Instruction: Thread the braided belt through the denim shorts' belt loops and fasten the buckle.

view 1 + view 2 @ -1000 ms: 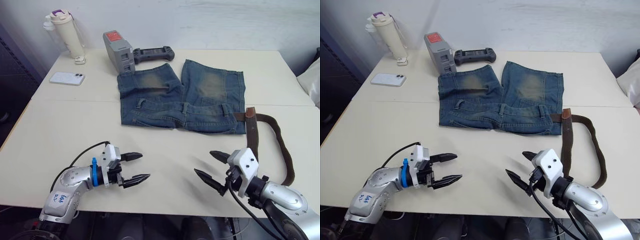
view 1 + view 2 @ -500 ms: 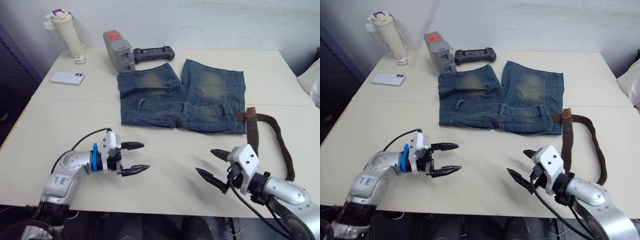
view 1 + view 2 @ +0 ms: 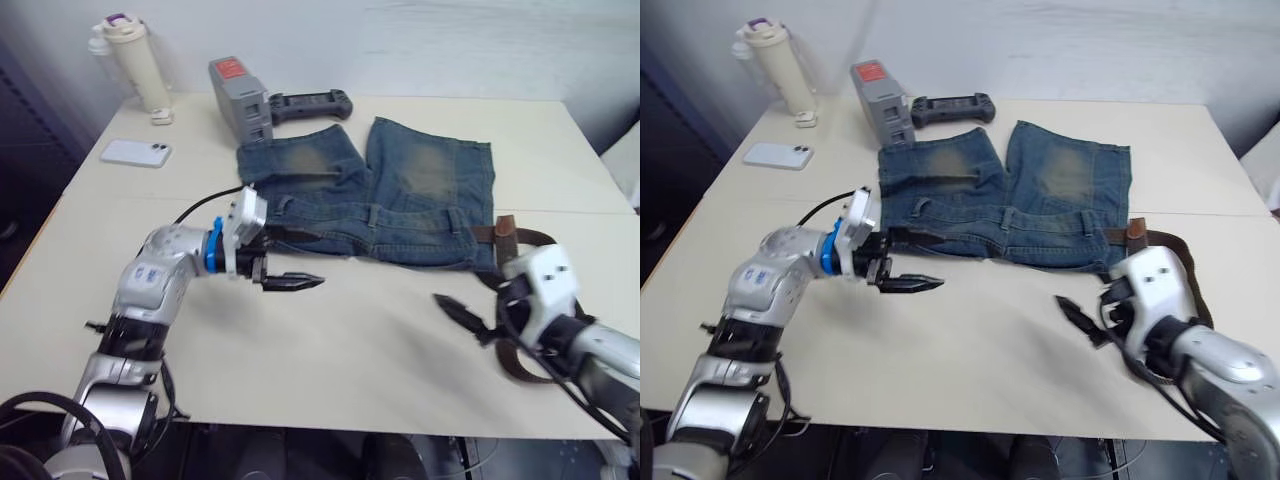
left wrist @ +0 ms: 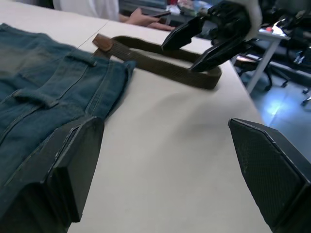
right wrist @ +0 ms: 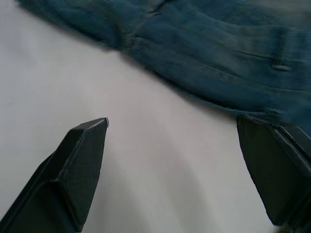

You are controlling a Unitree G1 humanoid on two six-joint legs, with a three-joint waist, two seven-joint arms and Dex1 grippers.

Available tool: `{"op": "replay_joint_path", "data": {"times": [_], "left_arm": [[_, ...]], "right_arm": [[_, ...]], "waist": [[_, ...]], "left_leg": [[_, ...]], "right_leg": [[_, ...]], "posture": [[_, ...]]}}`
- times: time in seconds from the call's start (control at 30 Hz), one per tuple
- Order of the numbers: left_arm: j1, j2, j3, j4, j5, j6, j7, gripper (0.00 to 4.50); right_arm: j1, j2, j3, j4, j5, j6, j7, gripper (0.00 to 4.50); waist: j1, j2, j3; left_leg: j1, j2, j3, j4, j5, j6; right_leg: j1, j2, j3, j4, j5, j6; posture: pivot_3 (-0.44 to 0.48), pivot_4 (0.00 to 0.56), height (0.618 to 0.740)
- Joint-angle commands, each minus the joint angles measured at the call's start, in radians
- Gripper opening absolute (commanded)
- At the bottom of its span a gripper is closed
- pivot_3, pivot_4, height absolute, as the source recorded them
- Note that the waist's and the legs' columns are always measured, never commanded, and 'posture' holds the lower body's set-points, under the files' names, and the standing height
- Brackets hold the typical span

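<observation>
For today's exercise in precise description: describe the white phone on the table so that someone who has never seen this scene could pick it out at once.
Start at the cream table and find the denim shorts spread near its far side. Go to the far left corner, where a tall cream bottle stands. The phone lies flat just in front of that bottle, the one thin white slab there, unlike the upright bottle and the blocky grey device.

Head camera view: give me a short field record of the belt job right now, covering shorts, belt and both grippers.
denim shorts: flat on the table, waistband toward the robot
braided belt: on the table at the shorts' right end, looped toward the robot
threading: cannot tell
left gripper: open, empty, one finger over the waistband's left part
right gripper: open, empty, next to the belt
also on table: phone, bottle, grey box, black controller
</observation>
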State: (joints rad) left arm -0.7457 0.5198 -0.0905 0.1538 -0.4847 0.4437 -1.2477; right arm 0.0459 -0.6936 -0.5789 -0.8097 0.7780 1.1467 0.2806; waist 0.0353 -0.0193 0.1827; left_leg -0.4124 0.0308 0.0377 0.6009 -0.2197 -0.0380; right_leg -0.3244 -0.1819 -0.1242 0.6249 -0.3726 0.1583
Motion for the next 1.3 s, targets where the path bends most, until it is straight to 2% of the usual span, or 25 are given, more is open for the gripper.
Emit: {"op": "replay_joint_path", "data": {"times": [0.03, 0.17, 0.3, 0.43, 0.6, 0.77, 0.97, 1.3], "left_arm": [[-0.088, -0.022, -0.004, 0.033, -0.026, 0.018, -0.052, 4.50], [-0.138, -0.049, -0.044, 0.008, -0.008, 0.052, -0.073, 4.50], [-0.119, -0.041, -0.057, -0.013, 0.024, 0.049, -0.049, 4.50], [-0.099, -0.034, -0.064, -0.018, 0.067, 0.025, -0.010, 4.50], [-0.094, -0.027, -0.067, 0.010, 0.129, 0.008, 0.062, 4.50], [-0.079, -0.035, -0.054, -0.005, 0.135, 0.012, 0.095, 4.50], [-0.030, -0.024, -0.056, -0.080, 0.112, 0.062, 0.105, 4.50], [0.013, -0.003, -0.049, -0.155, 0.098, 0.127, 0.118, 4.50]], "right_arm": [[0.009, -0.002, -0.154, 0.021, 0.006, 0.058, -0.053, 4.47], [0.035, 0.005, -0.148, 0.021, -0.012, 0.005, -0.037, 4.47], [0.028, 0.015, -0.120, 0.039, -0.002, 0.003, -0.044, 4.47], [0.052, -0.024, -0.094, 0.093, -0.047, -0.006, -0.027, 4.47], [-0.034, -0.019, -0.014, 0.105, -0.021, -0.020, -0.012, 4.47], [-0.063, -0.039, 0.016, 0.185, -0.072, -0.010, -0.026, 4.47], [-0.138, 0.024, 0.027, 0.342, -0.153, -0.051, -0.100, 4.47], [-0.146, 0.123, 0.077, 0.451, -0.190, -0.062, -0.104, 4.47]], "waist": [[0.000, -0.001, 0.001], [-0.010, -0.001, 0.001], [-0.025, -0.001, 0.001], [-0.020, -0.001, 0.001], [-0.020, -0.001, 0.001], [-0.011, -0.002, 0.001], [-0.012, -0.002, 0.001], [-0.012, -0.001, 0.002]], "left_leg": [[0.000, 0.000, 0.000, 0.001, 0.000, 0.001], [0.000, 0.000, 0.001, -0.001, -0.001, 0.001], [0.001, 0.000, 0.001, -0.001, -0.001, 0.001], [0.001, 0.000, 0.001, 0.000, -0.001, 0.001], [0.001, 0.000, 0.001, 0.000, -0.001, 0.001], [0.000, 0.000, 0.001, 0.000, -0.001, 0.001], [-0.001, 0.000, 0.001, 0.001, -0.001, 0.001], [0.000, 0.000, 0.001, 0.001, -0.001, 0.001]], "right_leg": [[0.000, 0.000, 0.000, 0.000, 0.000, 0.000], [0.000, 0.000, 0.000, -0.002, 0.000, 0.000], [0.000, 0.000, 0.001, 0.000, 0.000, 0.000], [0.000, 0.000, 0.002, 0.000, 0.000, 0.000], [0.000, 0.000, 0.002, 0.000, 0.000, 0.000], [0.000, 0.000, 0.002, -0.001, 0.000, 0.000], [0.000, 0.000, 0.001, -0.001, 0.000, 0.000], [-0.001, 0.000, 0.002, 0.000, 0.000, 0.000]], "posture": [[0.000, 0.150, 0.740], [0.000, 0.150, 0.740], [0.000, 0.150, 0.740], [0.000, 0.150, 0.740], [0.000, 0.150, 0.740], [0.000, 0.150, 0.740], [0.000, 0.150, 0.740], [0.000, 0.150, 0.740]]}}
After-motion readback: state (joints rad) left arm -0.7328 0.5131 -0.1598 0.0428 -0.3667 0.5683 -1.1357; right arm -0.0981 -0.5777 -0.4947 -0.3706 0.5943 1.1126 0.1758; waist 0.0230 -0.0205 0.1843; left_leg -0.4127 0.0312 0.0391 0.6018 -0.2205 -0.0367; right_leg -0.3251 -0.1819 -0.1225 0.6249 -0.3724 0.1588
